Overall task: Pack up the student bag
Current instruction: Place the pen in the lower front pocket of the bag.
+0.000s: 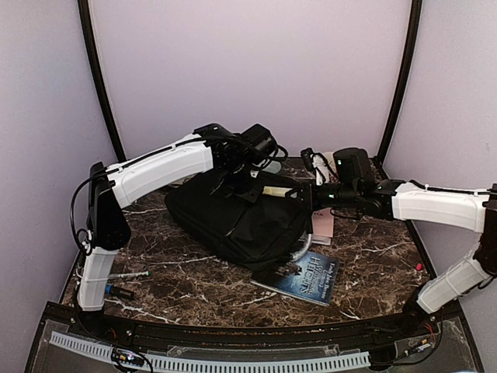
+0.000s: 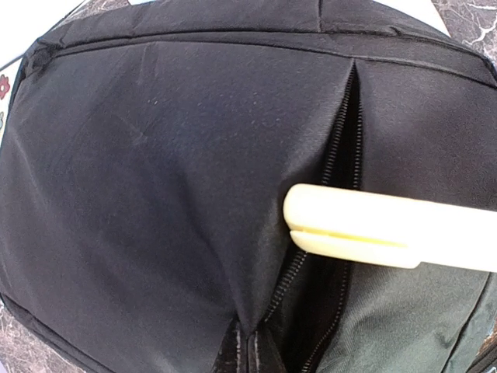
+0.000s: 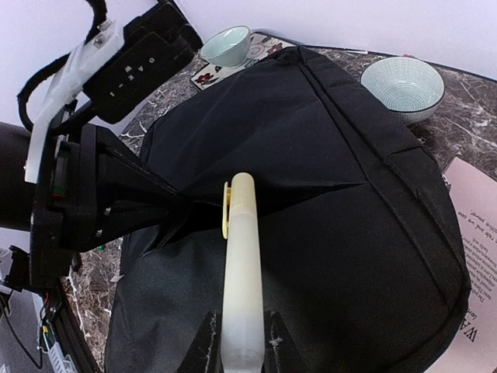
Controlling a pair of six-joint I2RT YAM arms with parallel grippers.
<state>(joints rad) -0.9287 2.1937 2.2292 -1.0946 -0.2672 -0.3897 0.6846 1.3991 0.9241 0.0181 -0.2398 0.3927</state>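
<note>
Student bag: black, lying at the middle of the marble table; its zipper slot gapes.
Left gripper: I see its jaws pressed together on a fold of bag fabric beside the slot.
Right gripper: jaws pinching a pale yellow marker, whose far end is over the slot.
Book: at the bag's near right corner.

The student bag is showing plain black across the frame's middle. The marker is looking pale yellow. The table is showing dark brown marble with white veins. The bowl, upper right, is wearing fine pale-blue stripes.
</note>
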